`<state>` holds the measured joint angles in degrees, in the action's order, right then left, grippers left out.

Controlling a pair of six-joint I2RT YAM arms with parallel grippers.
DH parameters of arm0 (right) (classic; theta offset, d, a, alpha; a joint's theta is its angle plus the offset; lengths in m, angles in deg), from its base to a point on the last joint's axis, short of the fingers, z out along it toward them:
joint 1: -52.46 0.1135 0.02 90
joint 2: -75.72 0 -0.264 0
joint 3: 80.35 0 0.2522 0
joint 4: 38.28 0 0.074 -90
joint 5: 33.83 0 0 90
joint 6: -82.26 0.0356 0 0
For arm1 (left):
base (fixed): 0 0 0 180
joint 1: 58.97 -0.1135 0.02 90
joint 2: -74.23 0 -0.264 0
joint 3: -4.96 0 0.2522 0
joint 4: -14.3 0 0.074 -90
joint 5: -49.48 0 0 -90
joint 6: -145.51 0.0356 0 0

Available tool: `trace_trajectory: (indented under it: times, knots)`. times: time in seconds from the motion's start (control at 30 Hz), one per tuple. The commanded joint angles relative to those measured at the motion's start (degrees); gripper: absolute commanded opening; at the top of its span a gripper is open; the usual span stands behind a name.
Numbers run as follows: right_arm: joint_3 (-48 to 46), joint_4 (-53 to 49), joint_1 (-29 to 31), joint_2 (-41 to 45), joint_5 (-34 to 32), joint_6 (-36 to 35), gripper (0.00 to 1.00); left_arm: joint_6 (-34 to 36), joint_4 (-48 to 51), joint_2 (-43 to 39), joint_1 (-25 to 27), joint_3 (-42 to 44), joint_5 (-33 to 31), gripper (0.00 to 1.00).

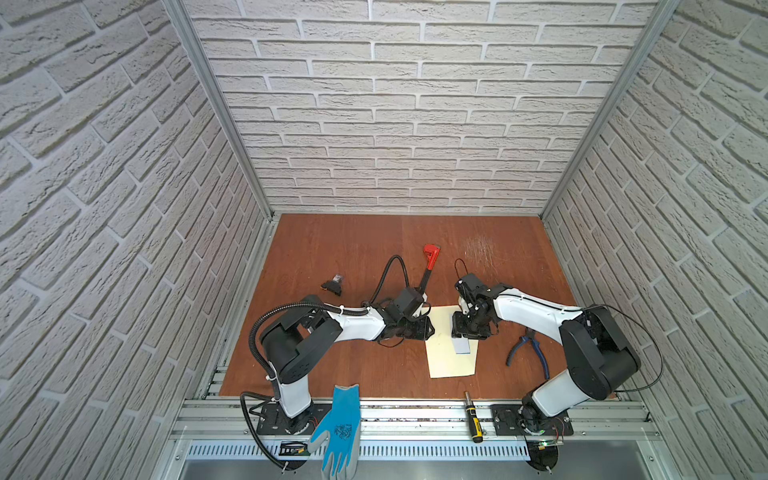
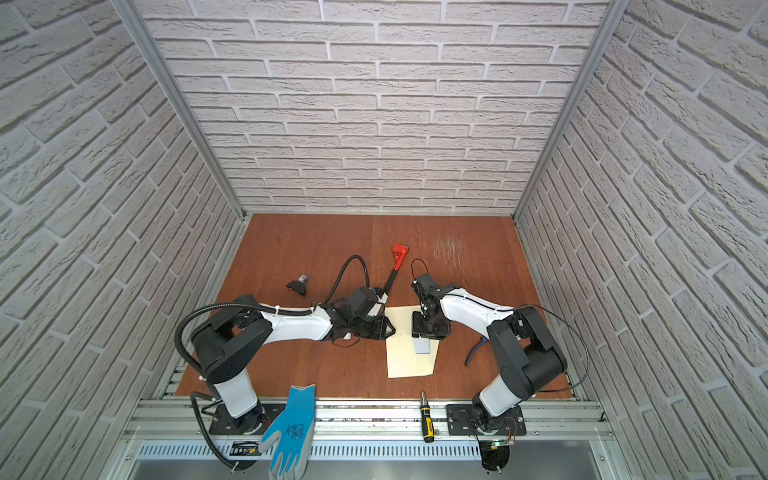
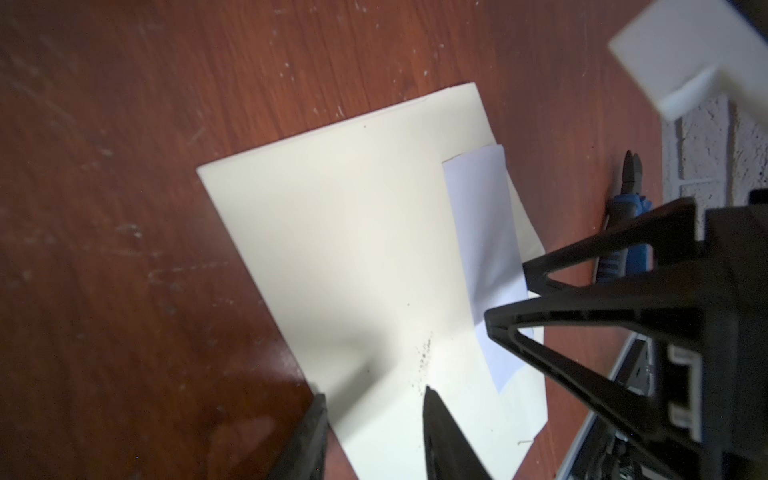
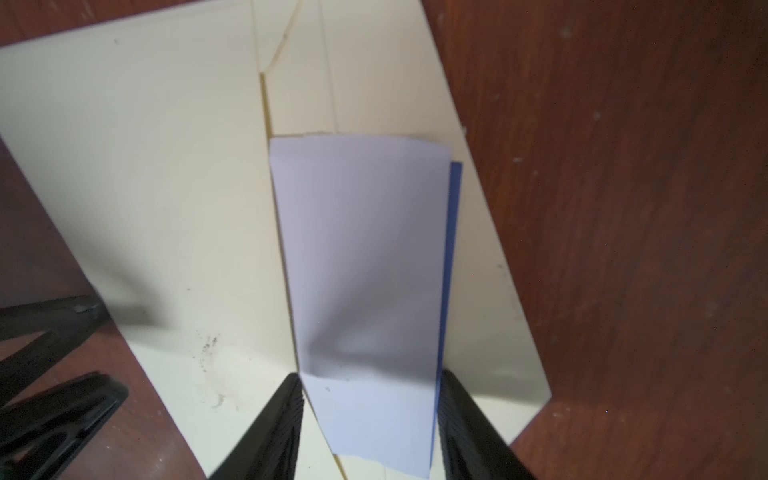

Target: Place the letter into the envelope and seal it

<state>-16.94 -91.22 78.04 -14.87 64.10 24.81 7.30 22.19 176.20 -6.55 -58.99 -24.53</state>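
The cream envelope [image 1: 444, 361] [image 2: 405, 363] lies flat on the wooden table, right of centre. The folded white letter [image 4: 361, 249] with a blue edge rests on its right part [image 1: 462, 347], one long side along the envelope's seam. How far it is tucked under I cannot tell. My right gripper [image 4: 370, 374] [image 1: 462, 337] stands open astride the letter across its width, and the paper lies flat between the fingers. My left gripper [image 3: 374, 392] [image 1: 430, 328] stands open at the envelope's [image 3: 353, 228] left edge, one finger over the table and one over the paper.
A red wrench [image 1: 430, 253] lies behind the arms. Blue-handled pliers [image 1: 528, 349] lie right of the envelope. A small black part [image 1: 332, 284] sits at the left. A screwdriver [image 1: 473, 419] and a blue glove [image 1: 338, 424] rest on the front rail.
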Motion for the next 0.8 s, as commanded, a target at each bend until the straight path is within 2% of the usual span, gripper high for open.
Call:
trace_trajectory:
  times: [0.0,0.33,0.77]
  knots:
    - [1.5,2.0,1.3,-1.1,1.7,-0.2,0.53,0.3,0.4,1.7,-0.3,-0.2,0.4,0.39]
    - [3.7,2.8,2.7,-3.2,3.0,0.3,0.53,0.5,0.3,1.6,-0.7,0.0,0.8,0.38]
    - [2.4,7.9,4.0,-3.1,8.3,3.1,0.54,0.7,0.4,-1.1,-1.8,1.3,0.4,0.38]
